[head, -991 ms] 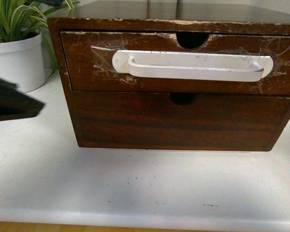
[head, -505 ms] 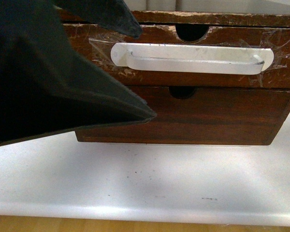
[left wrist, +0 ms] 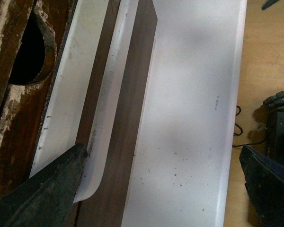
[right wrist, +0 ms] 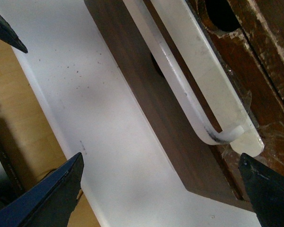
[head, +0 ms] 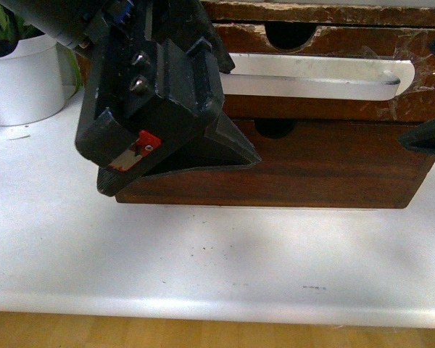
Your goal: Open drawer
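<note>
Hooking the handle [head: 319, 76] squarely is judged the need now: the drawer [head: 326, 110], upper front of the wooden box [head: 312, 10] at twelve o'clock on the desk [head: 203, 254], appears shut and ungripped. The left pincer [left wrist: 162, 156], spread wide and empty, is seen at ten o'clock over the handle's left end, one finger [left wrist: 47, 189] just beside the bar; the right pincer [right wrist: 160, 161], equally wide and empty, is held off the three o'clock end. A finger should be slid behind the bar, closed gently since only tape [head: 415, 93] holds it, and pulled straight toward six o'clock.
</note>
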